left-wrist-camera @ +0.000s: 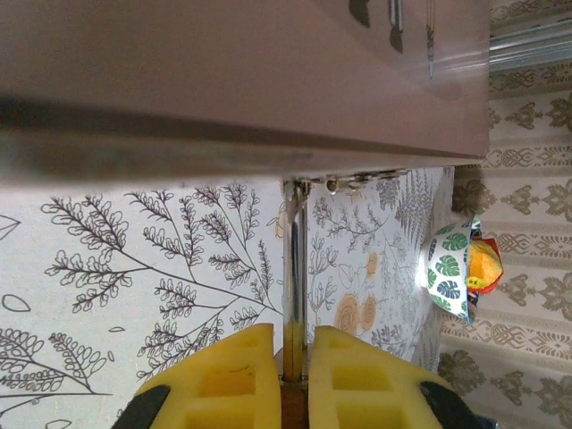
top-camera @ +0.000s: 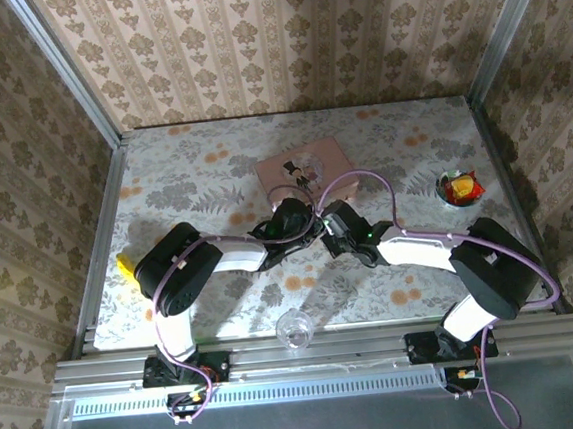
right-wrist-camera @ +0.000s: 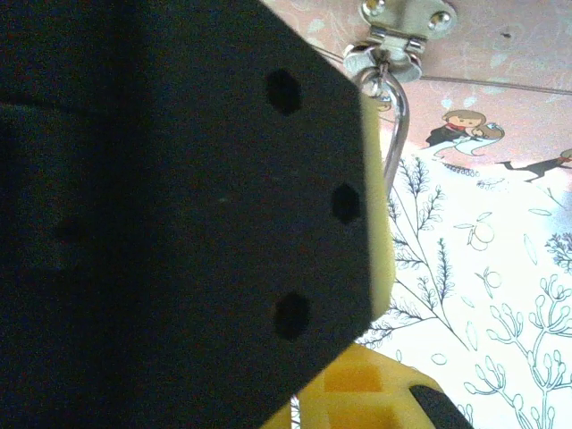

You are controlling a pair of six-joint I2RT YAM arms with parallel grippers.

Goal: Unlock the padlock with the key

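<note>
When I checked the top camera, the left gripper [top-camera: 299,216] and right gripper [top-camera: 331,221] stood close together just at the near edge of the pink box [top-camera: 302,163], which lay on the bench [top-camera: 192,163]. A bowl [top-camera: 460,187] of snacks sat well to the box's right, and a clear glass [top-camera: 295,329] stood well nearer to me than the box.

On the left wrist camera, the left gripper's jaws were closed tight on the padlock [left-wrist-camera: 295,268]. Its silvery shackle ran straight up to the hasp [left-wrist-camera: 357,183] on the box's edge.

On the right wrist camera, the padlock's shackle [right-wrist-camera: 399,125] hung from that hasp [right-wrist-camera: 407,18] on the box, beside a black, yellow-edged block [right-wrist-camera: 179,206] close to the lens. The right gripper's jaws were shut; whether they held the key I could not tell.
</note>
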